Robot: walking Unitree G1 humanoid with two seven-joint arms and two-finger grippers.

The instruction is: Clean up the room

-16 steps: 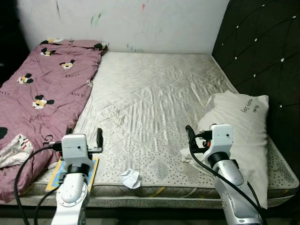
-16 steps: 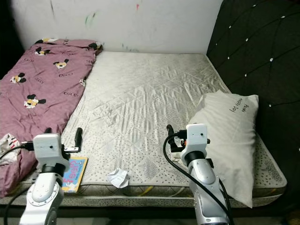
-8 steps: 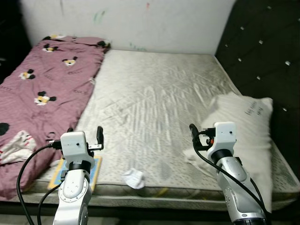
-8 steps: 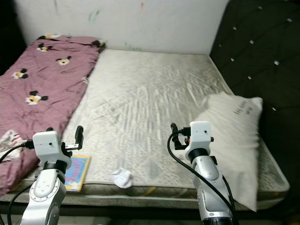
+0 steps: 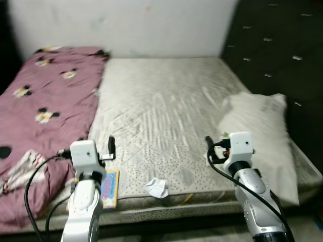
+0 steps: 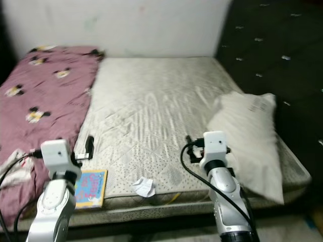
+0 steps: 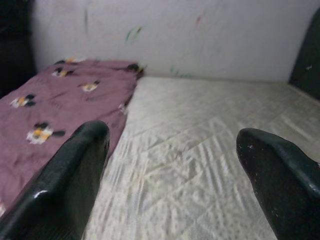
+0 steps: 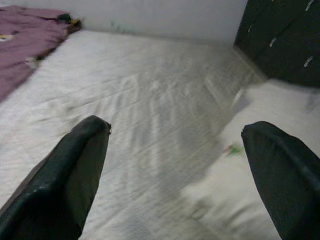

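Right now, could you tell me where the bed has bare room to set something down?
The mattress is bare between the blanket and the pillow, up to the wall. The near edge is crowded: book, crumpled paper, and both open pincers, left and right.

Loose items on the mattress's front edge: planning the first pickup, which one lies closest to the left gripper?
The colourful flat book, just beneath the left gripper; the crumpled white paper lies further toward the middle.

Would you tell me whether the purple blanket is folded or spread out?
Spread out. The purple blanket lies flat along the mattress, with its near end rumpled.
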